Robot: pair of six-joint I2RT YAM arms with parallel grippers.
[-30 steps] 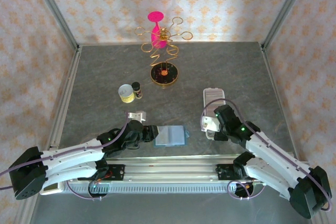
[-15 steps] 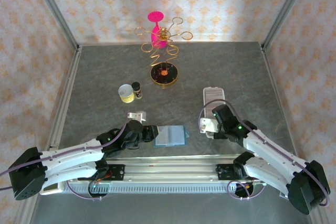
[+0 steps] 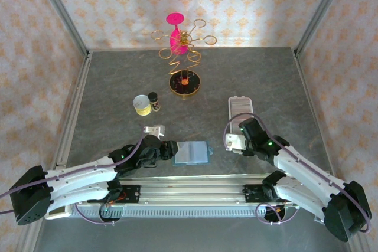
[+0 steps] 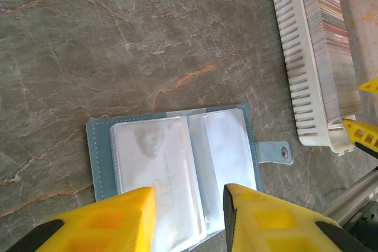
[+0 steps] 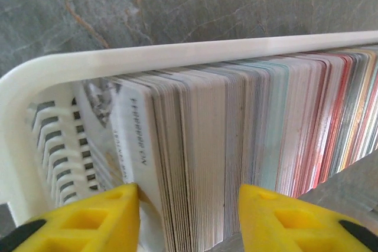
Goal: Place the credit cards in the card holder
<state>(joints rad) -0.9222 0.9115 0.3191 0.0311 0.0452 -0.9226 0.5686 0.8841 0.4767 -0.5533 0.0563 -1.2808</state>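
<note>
1. Look toward 3 o'clock on the table (image 3: 118, 87) for the white basket (image 3: 240, 107), packed with credit cards (image 5: 236, 122) standing on edge.
2. Find the right gripper (image 5: 188, 194) at the basket's 6 o'clock end, one finger on each side of a bunch of cards; cannot tell whether squeezing or only near.
3. Hold that end steady and press the cards straight, gently.
4. Spot the left gripper (image 4: 190, 198), fingers apart, over the open teal wallet (image 4: 177, 151) at 6 o'clock.
5. Slide out one card at a time.
</note>
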